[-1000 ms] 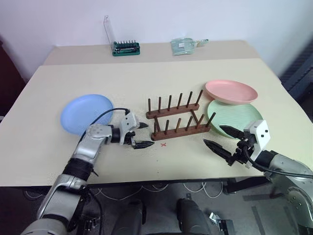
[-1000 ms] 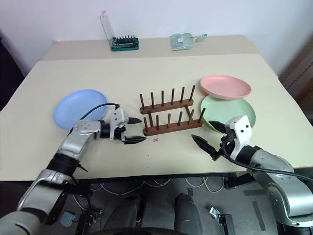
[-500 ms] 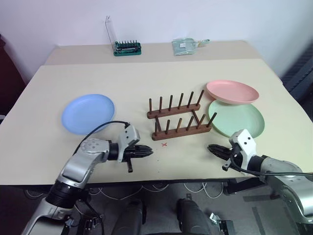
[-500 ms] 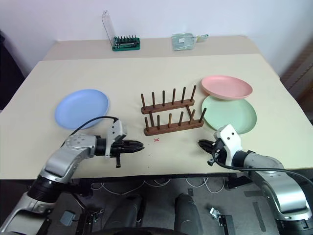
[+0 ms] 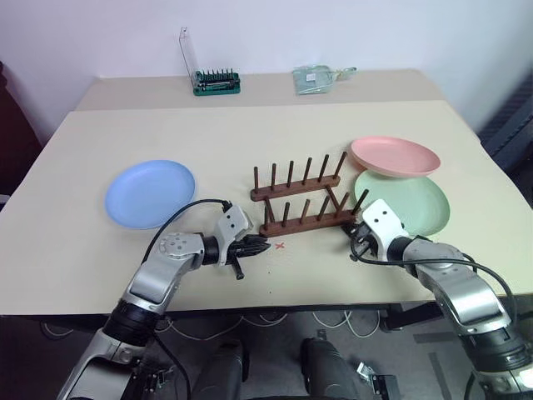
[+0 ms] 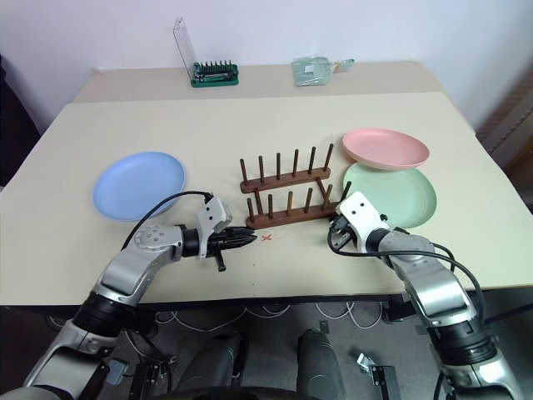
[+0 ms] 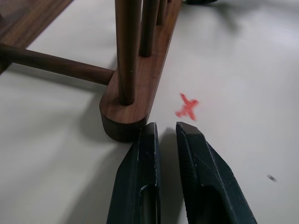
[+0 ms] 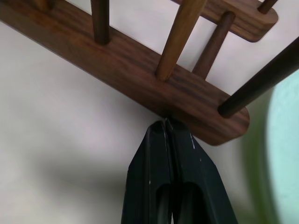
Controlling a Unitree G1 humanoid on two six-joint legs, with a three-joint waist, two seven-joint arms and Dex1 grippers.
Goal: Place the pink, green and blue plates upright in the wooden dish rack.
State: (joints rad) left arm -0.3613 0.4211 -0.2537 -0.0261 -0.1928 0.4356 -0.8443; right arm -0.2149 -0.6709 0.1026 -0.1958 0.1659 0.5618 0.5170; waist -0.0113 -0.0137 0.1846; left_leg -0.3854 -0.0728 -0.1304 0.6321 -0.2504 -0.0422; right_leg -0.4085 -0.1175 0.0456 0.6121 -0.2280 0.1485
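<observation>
The wooden dish rack point(image 5: 301, 196) stands mid-table with nothing between its pegs. Flat on the table lie the blue plate point(image 5: 150, 193) to its left, the pink plate point(image 5: 395, 156) at its far right and the green plate point(image 5: 408, 204) just in front of the pink one. My left gripper point(image 5: 263, 245) is shut and holds nothing, its tips point(image 7: 166, 128) at the left end of the rack's near rail point(image 7: 126, 119). My right gripper point(image 5: 354, 240) is shut and holds nothing too, its tips point(image 8: 167, 122) pressed against the right end of that rail point(image 8: 205, 109).
A small red cross point(image 5: 280, 246) is marked on the table just in front of the rack. A green bit holder with a clear lid point(image 5: 216, 81) and a clear packet point(image 5: 318, 77) sit on the rear table. The table's front edge point(image 5: 275, 308) runs close behind both wrists.
Both grippers have gone from open to shut. The left has moved right to the rack's left end, and the right has moved forward and left to its right end.
</observation>
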